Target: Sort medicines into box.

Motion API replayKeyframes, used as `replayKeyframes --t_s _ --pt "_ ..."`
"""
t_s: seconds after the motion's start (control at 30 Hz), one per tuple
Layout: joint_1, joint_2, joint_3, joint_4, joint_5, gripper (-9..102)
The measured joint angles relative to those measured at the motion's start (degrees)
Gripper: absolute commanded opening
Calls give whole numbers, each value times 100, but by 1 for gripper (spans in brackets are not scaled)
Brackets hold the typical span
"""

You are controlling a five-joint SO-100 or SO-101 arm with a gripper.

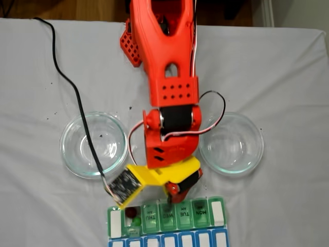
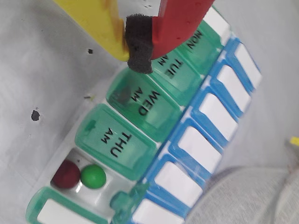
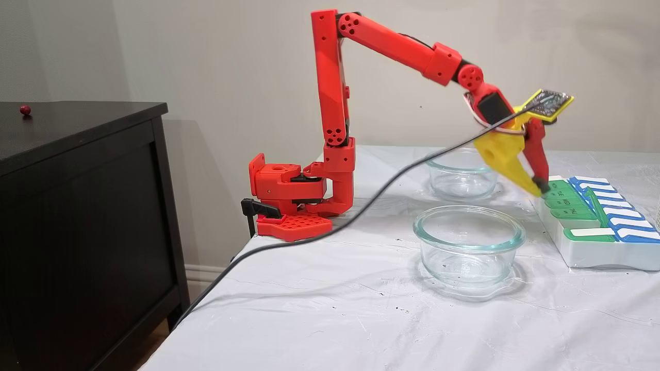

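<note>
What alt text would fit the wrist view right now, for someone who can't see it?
The tool, closed with nothing in it, hovers over the pill organizer near the shut WED lid. One open compartment holds a dark red ball beside a green ball; the THU lid is shut.

We see a table [image 3: 335, 319] under a wrinkled white cloth. On it: two clear glass dishes [image 1: 93, 144] [image 1: 231, 142], the pill box [image 1: 167, 221] at the near edge in a fixed view, a black cable [image 3: 309, 234], the arm's red base [image 3: 294, 198]
</note>
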Motion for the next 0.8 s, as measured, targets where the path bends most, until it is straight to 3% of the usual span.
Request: replayKeyframes --t_s 0.17,0.37,0.8 --pt "765 264 -457 -176 642 0" --pt "1151 -185 -817 -940 817 0" --pt "888 -589 -879 -1020 554 0"
